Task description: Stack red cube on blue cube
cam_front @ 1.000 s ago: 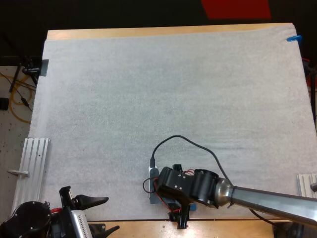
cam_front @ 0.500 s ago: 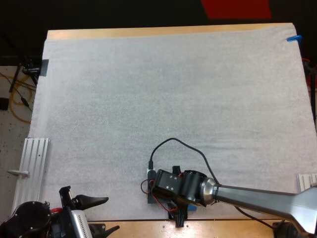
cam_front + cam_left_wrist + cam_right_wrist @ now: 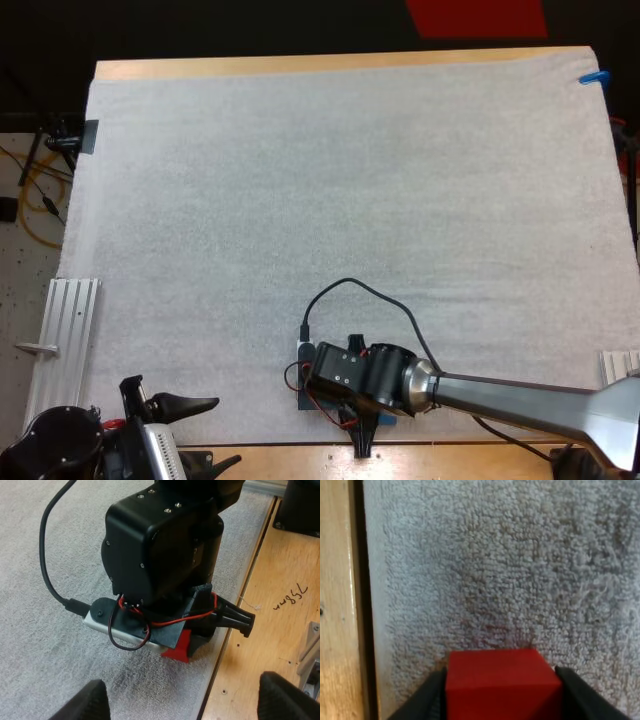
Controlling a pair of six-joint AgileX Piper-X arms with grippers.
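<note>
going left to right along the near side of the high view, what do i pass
left metal rail beside the mat → left gripper, open → right gripper at the mat's near edge, shut on the red cube → right metal rail

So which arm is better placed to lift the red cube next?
Right. The right gripper is down at the mat's near edge with its fingers against both sides of the red cube. The left gripper hangs open off to the side, apart from the cube.
</note>
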